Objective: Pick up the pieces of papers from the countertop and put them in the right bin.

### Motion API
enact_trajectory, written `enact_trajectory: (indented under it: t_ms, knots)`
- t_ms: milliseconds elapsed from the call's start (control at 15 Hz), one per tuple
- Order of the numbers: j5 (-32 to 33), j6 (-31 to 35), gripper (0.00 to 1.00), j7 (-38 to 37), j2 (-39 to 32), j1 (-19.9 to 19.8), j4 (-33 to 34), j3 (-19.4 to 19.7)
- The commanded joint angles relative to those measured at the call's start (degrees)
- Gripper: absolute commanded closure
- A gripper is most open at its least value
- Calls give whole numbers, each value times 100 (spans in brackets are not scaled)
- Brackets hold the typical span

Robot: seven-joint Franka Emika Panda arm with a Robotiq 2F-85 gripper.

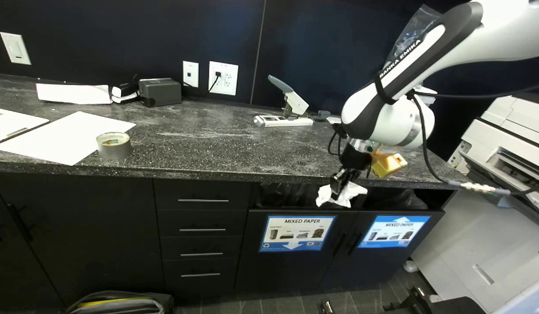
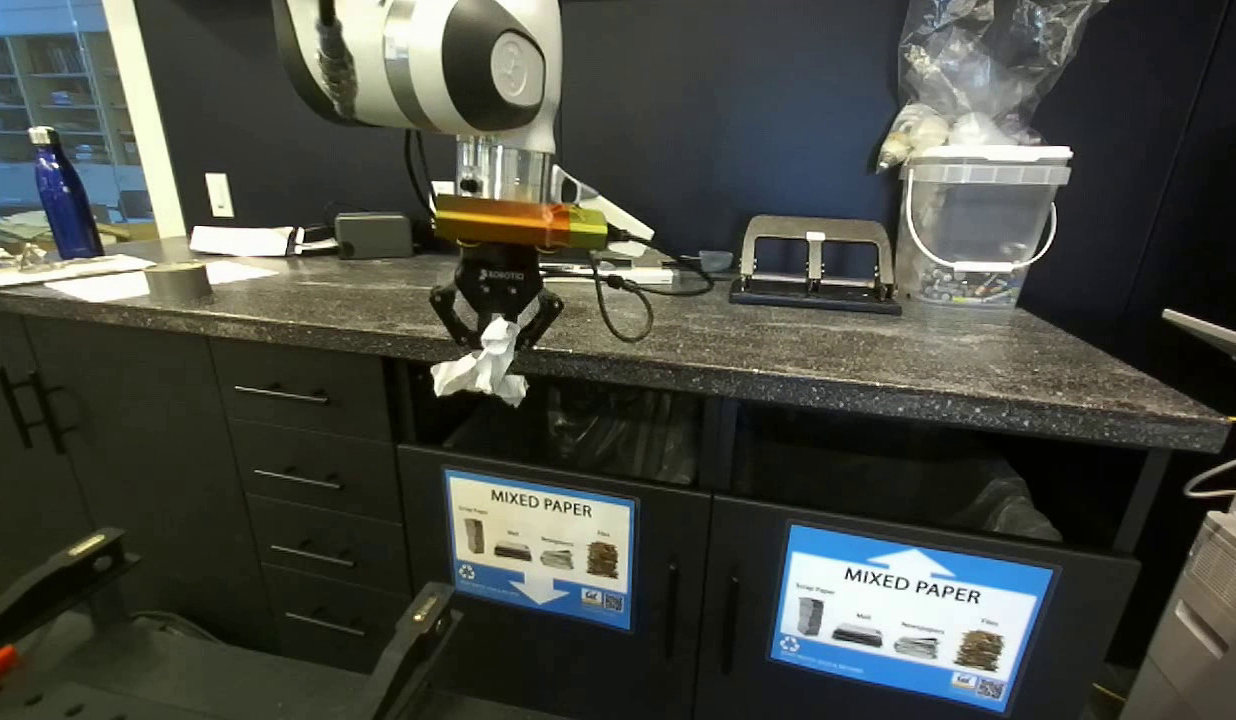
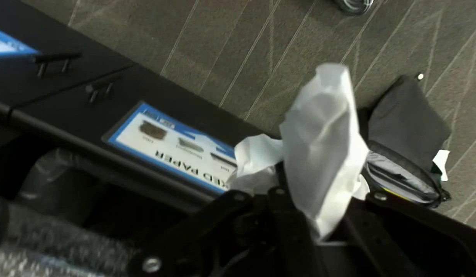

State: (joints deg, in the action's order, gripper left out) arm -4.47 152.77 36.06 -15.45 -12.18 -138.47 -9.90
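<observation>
- In the wrist view, grey carpet (image 3: 207, 57) with pale lines; one dark bag (image 3: 411, 115) lies on it.
- One gripper (image 2: 498, 338), pinched tight on one crumpled piece of paper (image 2: 478, 372); the paper is out past the front edge of the countertop (image 1: 199, 144), near the gap above one of two bins (image 2: 558, 670).
- Black cabinet fronts (image 1: 77, 226): four drawers (image 1: 204, 220), and the bins, each with one MIXED PAPER sign (image 2: 540, 550).
- The countertop is dark speckled stone, pale-streaked. Toward its front: one roll of tape (image 1: 114, 150), two flat white sheets (image 1: 73, 135).
- Farther back: one grey box (image 1: 160, 92), one stapler (image 1: 296, 103), one hole punch (image 2: 816, 296), one bucket (image 2: 968, 220).
- Dark blue wall (image 1: 322, 52), three wall plates (image 1: 223, 77) in an exterior view.
- Farthest, shelves (image 2: 58, 75), too small to count.
</observation>
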Motion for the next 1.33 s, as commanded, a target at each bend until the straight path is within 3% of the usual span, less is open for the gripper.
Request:
enact_trajectory:
  t_ms: [0, 133, 400, 600, 800, 1000, 1067, 1267]
  knots:
    - [-1164, 976, 94, 1028, 338, -413, -1080, -169]
    - [-2210, 1813, 94, 1854, 66, -963, -1256, -700]
    - [-4175, 2931, 94, 3486, -862, -2701, -864, -2572]
    - [-4657, 3758, 94, 4191, -1813, -3992, -378, -3780]
    - [-3929, 4690, 94, 4243, -2825, -5254, -323, -4770]
    - [-2859, 5333, 94, 4044, -3793, -5813, -480, -4861]
    - [-2583, 5472, 94, 4127, -4112, -5871, -513, -4713]
    - [-995, 5473, 94, 3286, -4606, -5648, -605, -3804]
